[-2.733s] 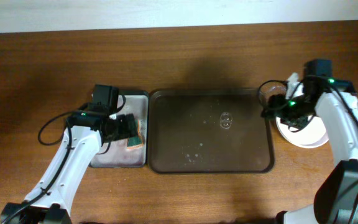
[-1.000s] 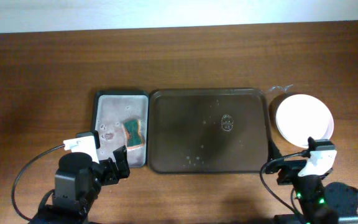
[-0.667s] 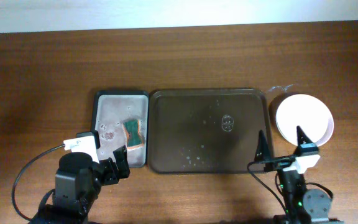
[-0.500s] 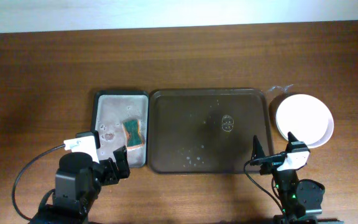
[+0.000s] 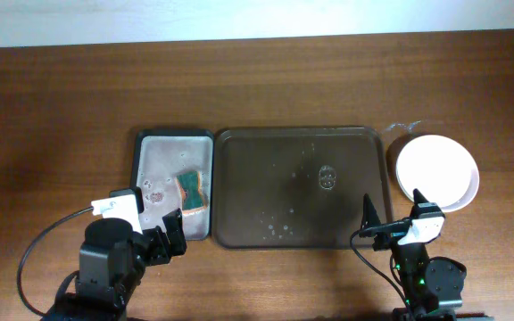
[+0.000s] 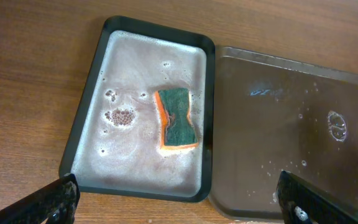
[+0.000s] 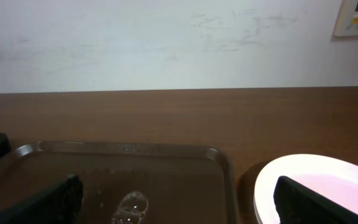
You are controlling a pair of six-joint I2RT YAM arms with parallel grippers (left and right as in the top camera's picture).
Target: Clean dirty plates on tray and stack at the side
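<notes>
Left tool [image 6: 179, 198] and right tool [image 7: 183, 200]: both raised well above the near edge of the surface [image 5: 257, 80], short of the tray [image 5: 239, 178]. Jaws wide apart, nothing held. Likely parked clear because no work is left.

Tray: dark brown, bare of plates. Only water beads and one soapy ring show on its floor.

Left of tray, touching its rim: small grey tray [image 5: 154, 160], filmy and wet, with the green-and-orange sponge [image 5: 191, 187] resting in it.

Right of tray, just beside its far corner: the plates [image 5: 435, 171], stacked on the surface. Top plate white-rimmed with a pink-tinged middle, no red smears visible. Count beneath cannot be told.
</notes>
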